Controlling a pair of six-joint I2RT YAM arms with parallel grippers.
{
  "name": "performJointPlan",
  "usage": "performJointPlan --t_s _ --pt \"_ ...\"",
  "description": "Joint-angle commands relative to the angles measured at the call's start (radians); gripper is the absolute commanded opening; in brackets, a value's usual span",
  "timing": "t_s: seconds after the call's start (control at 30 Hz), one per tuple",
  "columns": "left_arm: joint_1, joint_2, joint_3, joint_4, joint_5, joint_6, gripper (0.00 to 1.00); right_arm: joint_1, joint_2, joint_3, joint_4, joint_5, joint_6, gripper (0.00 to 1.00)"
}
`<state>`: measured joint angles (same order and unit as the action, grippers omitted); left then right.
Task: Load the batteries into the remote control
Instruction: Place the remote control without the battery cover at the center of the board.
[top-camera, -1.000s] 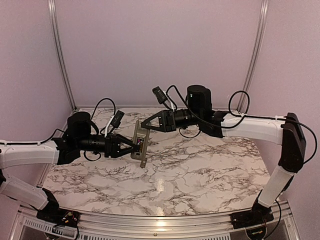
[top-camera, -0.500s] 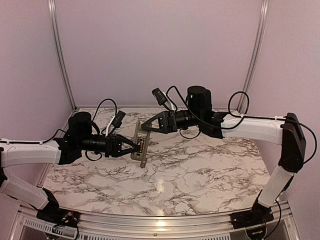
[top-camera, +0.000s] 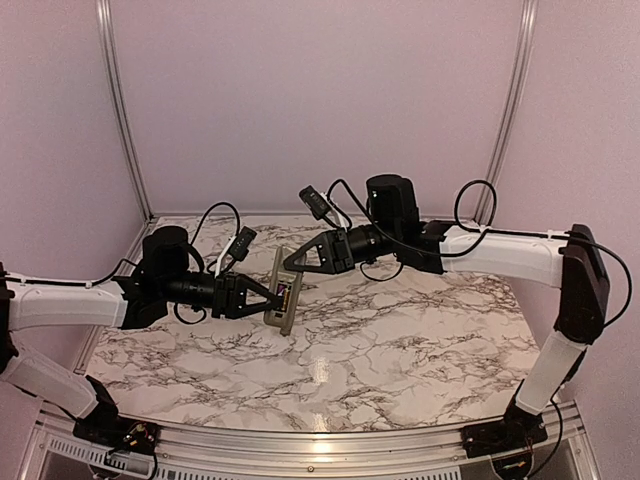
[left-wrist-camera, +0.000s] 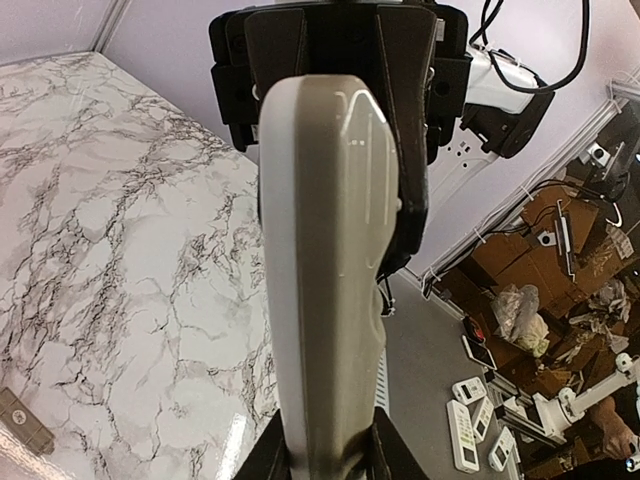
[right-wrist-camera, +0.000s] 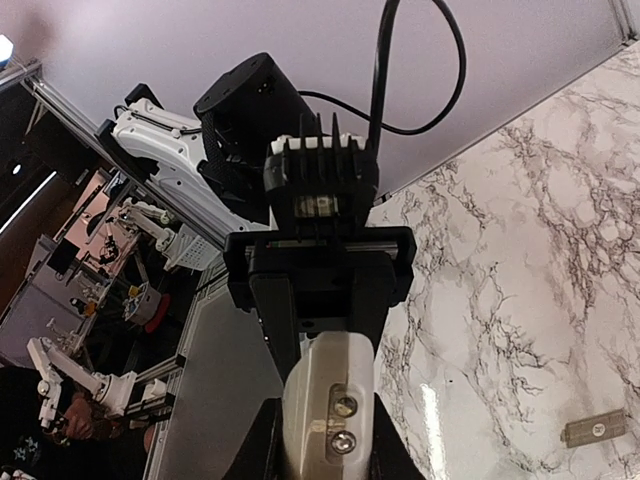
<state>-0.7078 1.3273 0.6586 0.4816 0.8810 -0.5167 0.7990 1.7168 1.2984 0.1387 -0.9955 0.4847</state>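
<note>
Remote (top-camera: 281, 280) is up in the air over the table (top-camera: 400, 330), left gripper (top-camera: 270, 298) clamped on its lower end, right gripper (top-camera: 288, 263) pinching the top. I'd keep one hold firm so it doesn't twist when the other lets go.

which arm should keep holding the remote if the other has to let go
Right, likely. The left gripper clamps the remote near its lower middle, but it is starting to open. The right gripper still pinches the top end, so it is the better one to keep closed.
</note>
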Motion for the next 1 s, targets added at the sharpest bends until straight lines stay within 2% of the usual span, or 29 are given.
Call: performJointPlan --t_s 0.0,0.17,0.3,0.4,0.5,0.7,0.97 --pt "-0.001 0.005 0.012 -0.013 -0.034 -0.002 0.34 -0.003 0.000 0.019 -0.025 0.019 -0.017 0.00" --pt "0.001 -0.029 0.027 -0.097 -0.159 0.049 0.62 -0.055 -0.056 -0.066 -0.016 0.084 0.001 0.00" --pt "0.001 -0.044 0.053 -0.225 -0.337 0.098 0.74 -0.114 -0.124 -0.192 0.006 0.201 0.027 0.00" --pt "0.001 -0.025 0.085 -0.307 -0.445 0.137 0.76 -0.143 -0.157 -0.283 0.036 0.272 0.062 0.00" --pt "-0.011 0.008 0.100 -0.355 -0.505 0.170 0.76 -0.152 -0.167 -0.351 0.047 0.378 0.084 0.00" --pt "-0.060 0.118 0.143 -0.443 -0.612 0.236 0.76 -0.153 -0.142 -0.458 0.107 0.485 0.137 0.00" --pt "-0.097 0.208 0.168 -0.426 -0.632 0.241 0.75 -0.154 -0.101 -0.580 0.280 0.522 0.250 0.05"
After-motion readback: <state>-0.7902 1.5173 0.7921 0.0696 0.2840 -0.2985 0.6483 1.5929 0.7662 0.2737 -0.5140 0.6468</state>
